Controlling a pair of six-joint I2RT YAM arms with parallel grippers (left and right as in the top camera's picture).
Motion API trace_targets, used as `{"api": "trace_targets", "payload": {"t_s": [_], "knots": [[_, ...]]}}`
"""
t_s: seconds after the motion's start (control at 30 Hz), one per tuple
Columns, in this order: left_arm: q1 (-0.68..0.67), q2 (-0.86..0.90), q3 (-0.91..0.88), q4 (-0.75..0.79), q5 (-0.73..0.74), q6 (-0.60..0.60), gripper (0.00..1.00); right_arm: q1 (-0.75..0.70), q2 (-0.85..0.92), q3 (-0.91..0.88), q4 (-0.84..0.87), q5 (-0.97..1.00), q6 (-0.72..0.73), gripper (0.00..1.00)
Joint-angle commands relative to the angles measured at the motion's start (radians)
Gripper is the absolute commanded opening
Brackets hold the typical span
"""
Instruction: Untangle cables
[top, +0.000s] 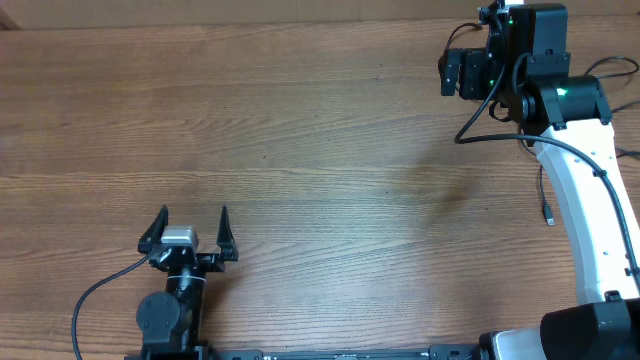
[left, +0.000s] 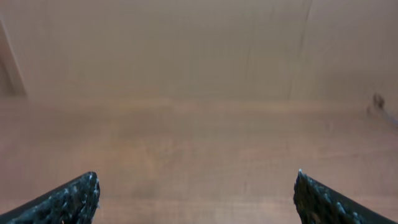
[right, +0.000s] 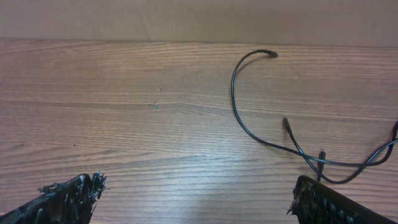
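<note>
Both claws stand fully spread and empty: the right gripper (right: 194, 183) and the left gripper (top: 193, 212). We judge it best to grip a single strand clear of the crossing and lift it slowly. In the right wrist view, the cables (right: 249, 133) lie on the table (right: 124, 93) at 2 o'clock from the claw. Their run lies roughly 10-to-4 o'clock. The hooked plug end (right: 272, 54) points toward 3 o'clock.
</note>
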Motion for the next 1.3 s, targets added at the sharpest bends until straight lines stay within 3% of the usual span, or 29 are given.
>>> {"api": "trace_targets", "payload": {"t_s": [0.0,0.1,0.3,1.27], "knots": [[0.006,-0.012,-0.003,-0.021,0.016,0.082,1.00,0.001,-0.019,0.006,0.005,0.006,-0.001,1.00],[0.006,-0.012,-0.003,-0.023,0.016,0.117,1.00,0.001,-0.019,0.006,0.005,0.006,-0.001,1.00],[0.006,-0.012,-0.003,-0.024,-0.002,0.056,1.00,0.001,-0.019,0.006,0.005,0.006,-0.001,1.00],[0.006,-0.012,-0.003,-0.023,-0.002,0.057,0.99,0.001,-0.019,0.006,0.005,0.006,-0.001,1.00]]}}
